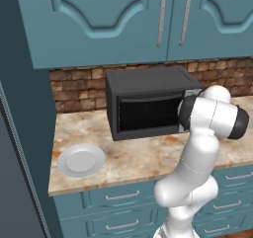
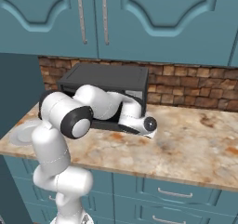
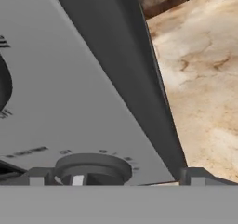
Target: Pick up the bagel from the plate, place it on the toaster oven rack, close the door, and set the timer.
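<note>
- we're working at the toaster oven [image 1: 148, 106] on the counter [image 1: 133, 155], w/ the gripper [image 3: 114, 176] up close to the grey control panel [image 3: 69, 93] on the oven's right end.
- gripper's standing wide open, holding nothing; fingertips [image 3: 39, 176] are showing far apart at the bottom of the hand view, straddling the timer knob [image 3: 93, 168].
- the door [image 1: 148, 114] is looking shut, dark window facing us; can't tell if the bagel's inside, the glass is too dark.
- the plate [image 1: 80, 160] is sitting bare, left of the oven, well apart from the gripper.
- so we're judging the step in hand is the timer.
- knob's prob. rigid plastic, light to turn but slick-sided; we're planning to pinch it across its round rim, squarely, so the pads aren't slipping off.
- knob's lying just ahead of the fingertips, btwn them, not yet touched as far as we're seeing.
</note>
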